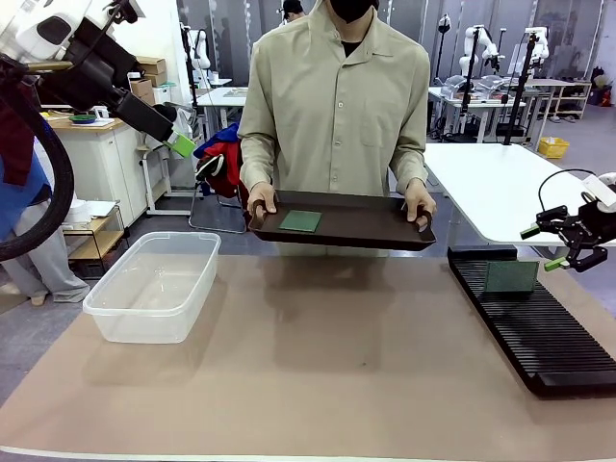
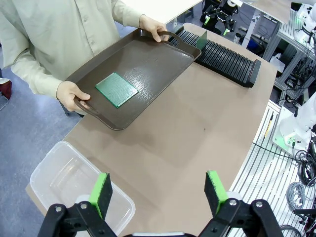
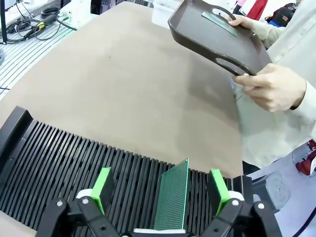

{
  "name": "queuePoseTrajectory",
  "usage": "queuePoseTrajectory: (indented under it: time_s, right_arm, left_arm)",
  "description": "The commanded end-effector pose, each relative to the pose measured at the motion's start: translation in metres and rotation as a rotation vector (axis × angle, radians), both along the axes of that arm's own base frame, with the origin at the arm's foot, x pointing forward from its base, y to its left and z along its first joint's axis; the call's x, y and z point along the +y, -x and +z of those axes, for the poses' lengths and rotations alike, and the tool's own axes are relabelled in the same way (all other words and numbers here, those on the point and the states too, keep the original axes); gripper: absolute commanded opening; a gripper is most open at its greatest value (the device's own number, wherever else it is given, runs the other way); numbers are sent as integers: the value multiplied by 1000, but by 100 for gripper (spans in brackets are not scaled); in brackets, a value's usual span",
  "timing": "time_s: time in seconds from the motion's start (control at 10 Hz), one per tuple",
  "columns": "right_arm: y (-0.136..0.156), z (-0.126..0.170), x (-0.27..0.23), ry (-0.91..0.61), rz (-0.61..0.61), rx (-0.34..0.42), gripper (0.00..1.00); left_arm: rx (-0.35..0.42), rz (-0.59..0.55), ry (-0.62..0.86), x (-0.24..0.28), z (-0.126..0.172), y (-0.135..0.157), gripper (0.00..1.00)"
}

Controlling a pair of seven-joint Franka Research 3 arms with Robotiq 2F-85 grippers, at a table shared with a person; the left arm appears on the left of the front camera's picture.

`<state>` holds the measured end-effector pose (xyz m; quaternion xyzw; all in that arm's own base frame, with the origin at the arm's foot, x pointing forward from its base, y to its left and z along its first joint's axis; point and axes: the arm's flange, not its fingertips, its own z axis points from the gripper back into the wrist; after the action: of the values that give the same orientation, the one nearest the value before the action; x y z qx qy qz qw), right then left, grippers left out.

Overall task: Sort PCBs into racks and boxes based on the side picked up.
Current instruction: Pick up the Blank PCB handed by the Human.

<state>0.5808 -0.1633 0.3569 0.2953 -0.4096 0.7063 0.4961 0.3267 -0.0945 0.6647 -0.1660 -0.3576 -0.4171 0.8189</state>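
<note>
Left wrist view: your left gripper (image 2: 158,180) hangs wide open and empty over the table (image 2: 197,133), beside the box (image 2: 59,173). The PCB (image 2: 116,89) lies flat on the person's tray (image 2: 163,54), ahead and across the table. Your right gripper (image 3: 160,176), also open, straddles a second PCB (image 3: 174,202) standing in the rack (image 3: 74,153). The left arm looks nearer.

The table (image 1: 337,356) has a plain brown top. A clear plastic tub (image 1: 154,286) sits on it at the robot's left, near that edge. A long black slotted rack (image 1: 534,322) lies along the right side, well apart from the tub.
</note>
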Motion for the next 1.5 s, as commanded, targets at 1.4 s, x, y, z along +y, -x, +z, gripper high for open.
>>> queuePoseTrajectory:
  time_s: [1.4]
  right_arm:
    - [90, 201, 77, 268, -486, 142, 100]
  left_arm:
    - [4, -7, 7, 1, -1, 0, 100]
